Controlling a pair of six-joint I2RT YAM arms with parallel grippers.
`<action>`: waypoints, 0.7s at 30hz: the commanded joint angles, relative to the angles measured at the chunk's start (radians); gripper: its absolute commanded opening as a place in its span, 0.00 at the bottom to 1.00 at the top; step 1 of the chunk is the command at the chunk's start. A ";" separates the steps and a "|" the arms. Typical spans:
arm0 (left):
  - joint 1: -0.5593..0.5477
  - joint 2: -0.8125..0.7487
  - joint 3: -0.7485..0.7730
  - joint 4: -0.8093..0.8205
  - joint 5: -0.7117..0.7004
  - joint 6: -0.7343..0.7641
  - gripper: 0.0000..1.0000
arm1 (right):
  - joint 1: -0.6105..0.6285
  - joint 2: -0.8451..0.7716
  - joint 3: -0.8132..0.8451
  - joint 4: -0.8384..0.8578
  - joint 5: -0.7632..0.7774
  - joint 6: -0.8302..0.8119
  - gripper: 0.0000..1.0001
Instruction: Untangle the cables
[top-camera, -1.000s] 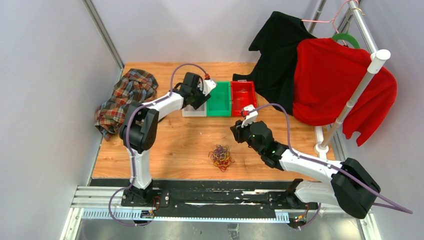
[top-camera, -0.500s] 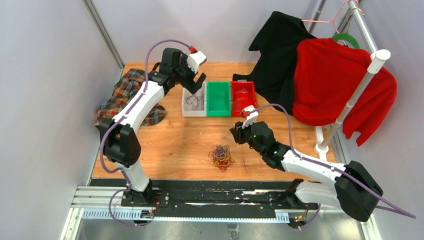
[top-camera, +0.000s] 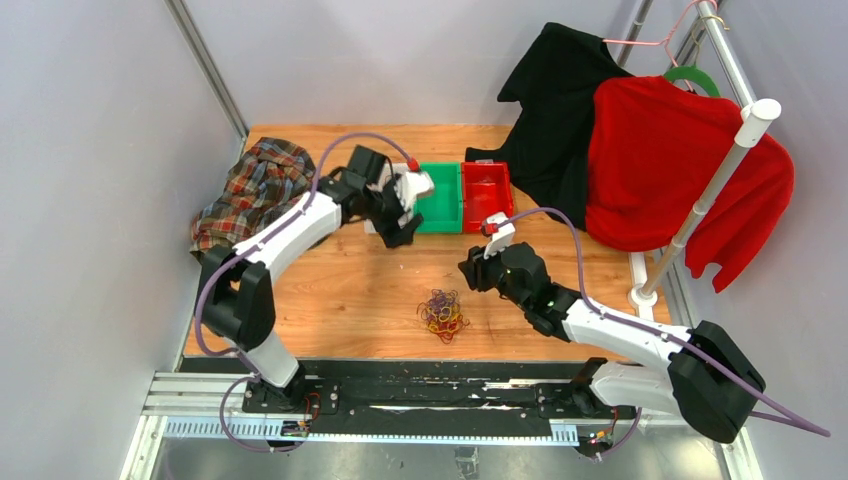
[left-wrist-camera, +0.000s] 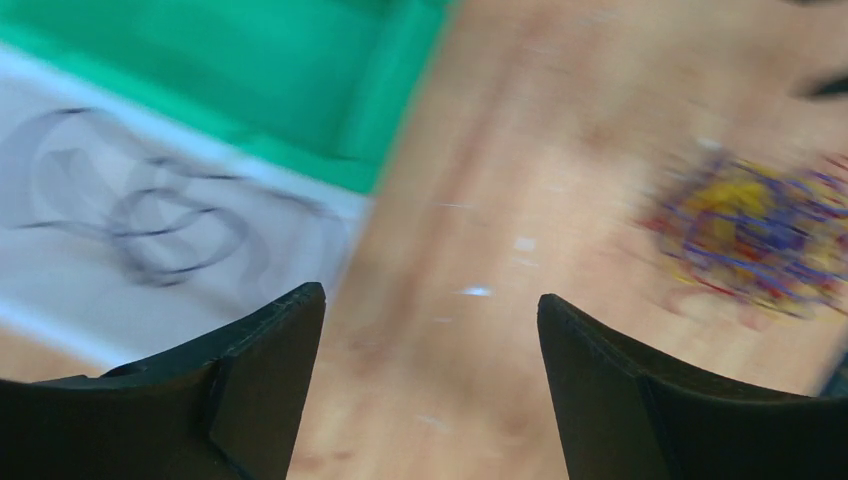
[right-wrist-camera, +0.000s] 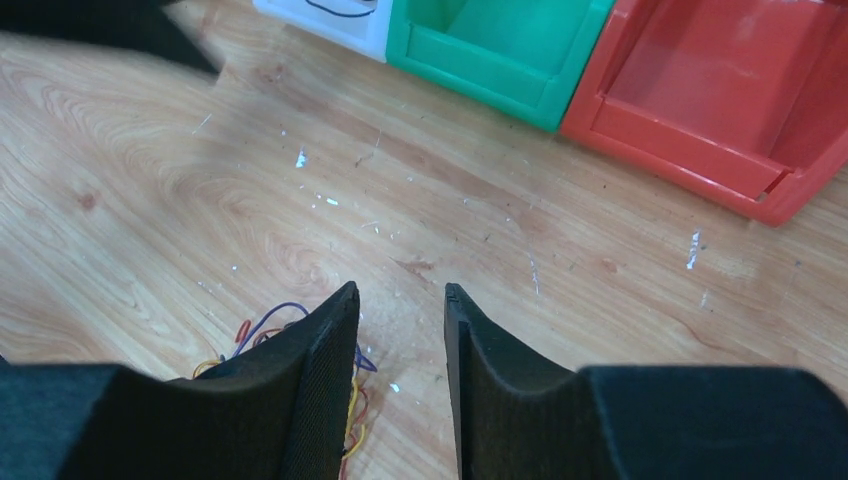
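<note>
The cables lie as a small yellow, red and purple tangle on the wooden table, near its front edge. They show blurred in the left wrist view. Only their edge peeks out beside my right gripper's left finger. My left gripper hangs open over bare wood at the front of the white bin, with nothing between its jaws. A thin dark cable lies curled inside that bin. My right gripper hovers just right of the tangle, jaws apart and empty.
A green bin and a red bin stand in a row to the right of the white one. A plaid cloth lies at the left edge. Black and red garments hang on a rack at the right.
My left arm rose from over the white bin, leaving a dark cable in it. It then came forward to the bin's front. The right arm barely moved.
</note>
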 joint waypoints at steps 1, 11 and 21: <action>-0.115 -0.114 -0.134 -0.087 0.166 -0.026 0.83 | -0.013 -0.007 0.012 -0.055 -0.041 0.013 0.38; -0.233 -0.045 -0.214 0.034 0.251 -0.264 0.76 | -0.013 -0.100 -0.064 -0.113 -0.017 0.057 0.33; -0.301 0.066 -0.202 0.200 0.237 -0.366 0.70 | -0.013 -0.230 -0.127 -0.202 0.002 0.071 0.31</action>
